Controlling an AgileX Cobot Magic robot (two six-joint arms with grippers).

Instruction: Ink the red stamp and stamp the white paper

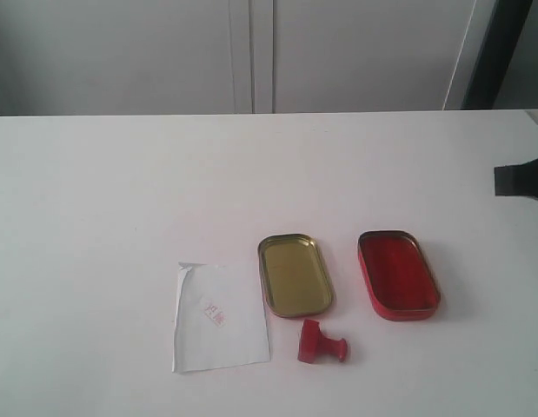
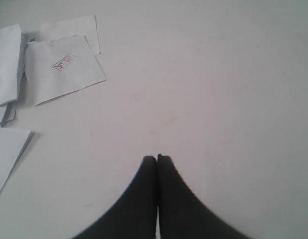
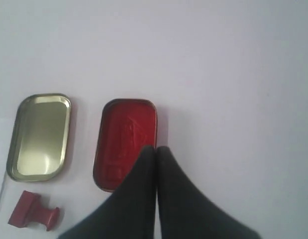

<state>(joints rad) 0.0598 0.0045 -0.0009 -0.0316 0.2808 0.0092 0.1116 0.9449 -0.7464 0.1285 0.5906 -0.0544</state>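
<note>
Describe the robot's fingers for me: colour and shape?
Both look alike: the left gripper and the right gripper each have two plain matte-black fingers, broad at the base and curving in to narrow tips. No cables or markings show. The exterior view catches only a black blocky piece of the right arm.

Seemingly plastic red stamp (image 1: 321, 342), metal tin (image 1: 295, 274)

Red imprint (image 1: 215, 314) on white paper (image 1: 223, 330); characters illegible; another stamped sheet (image 2: 64, 74), likewise illegible

red stamp (image 1: 322, 342) on its side, nr white paper (image 1: 227, 344) – flat, w/ red imprint (image 1: 215, 314)
</note>
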